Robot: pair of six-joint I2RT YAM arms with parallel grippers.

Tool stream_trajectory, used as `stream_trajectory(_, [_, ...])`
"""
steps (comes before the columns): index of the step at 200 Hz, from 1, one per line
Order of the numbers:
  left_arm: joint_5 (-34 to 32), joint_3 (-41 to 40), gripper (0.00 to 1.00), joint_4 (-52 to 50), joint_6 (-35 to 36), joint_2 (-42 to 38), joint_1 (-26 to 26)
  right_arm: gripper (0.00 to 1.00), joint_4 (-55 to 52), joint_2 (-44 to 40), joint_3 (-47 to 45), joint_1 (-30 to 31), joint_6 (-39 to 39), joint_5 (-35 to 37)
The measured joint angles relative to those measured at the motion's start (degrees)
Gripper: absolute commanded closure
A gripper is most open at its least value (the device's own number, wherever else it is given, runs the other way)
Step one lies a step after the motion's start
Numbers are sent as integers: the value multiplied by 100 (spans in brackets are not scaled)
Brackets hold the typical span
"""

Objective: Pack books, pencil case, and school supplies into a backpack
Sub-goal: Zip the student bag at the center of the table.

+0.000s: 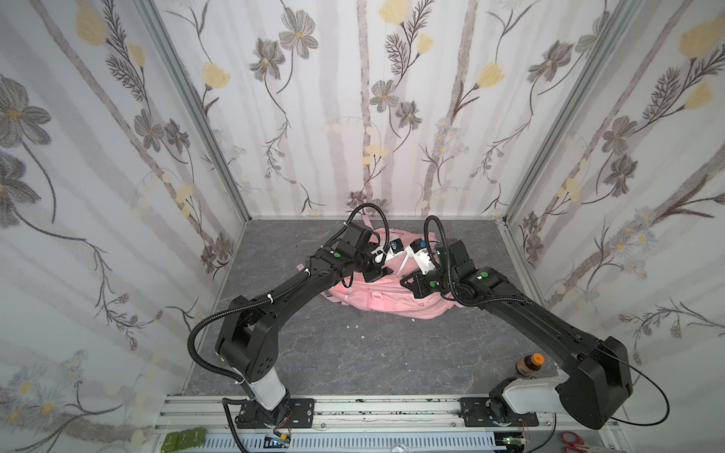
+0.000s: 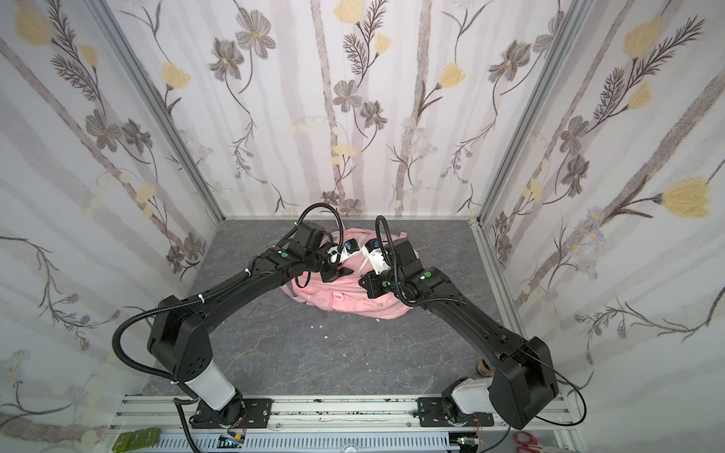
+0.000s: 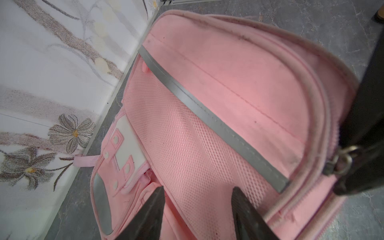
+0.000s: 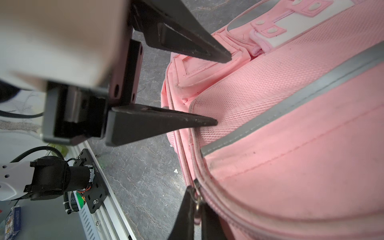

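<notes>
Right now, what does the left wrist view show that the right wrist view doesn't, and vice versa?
Left wrist only: the wallpaper flowers beside the bag.
Right wrist only: an arm base on the mounting rail.
Both: the pink backpack with its grey reflective strip along the mesh panel, the left tool open by that mesh, and the right tool shut on the zipper pull.

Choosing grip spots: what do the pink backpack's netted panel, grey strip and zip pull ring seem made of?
Netted pink panel: soft fabric mesh, matte; open holes show. Grey strip: smooth tape, probably reflective; stitched edges. Small zip pull ring: likely metal; silvery glint.
</notes>
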Motion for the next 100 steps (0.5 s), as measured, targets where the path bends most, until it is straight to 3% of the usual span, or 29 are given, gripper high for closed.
stream_trajectory(27, [334,9,27,-22,114,-146,103,100,-42,24,13,2,-13,-28])
stream_trajectory(100, [1381,595,34,-1093,435,-70,262,100,-17,240,181,0,-162,-271])
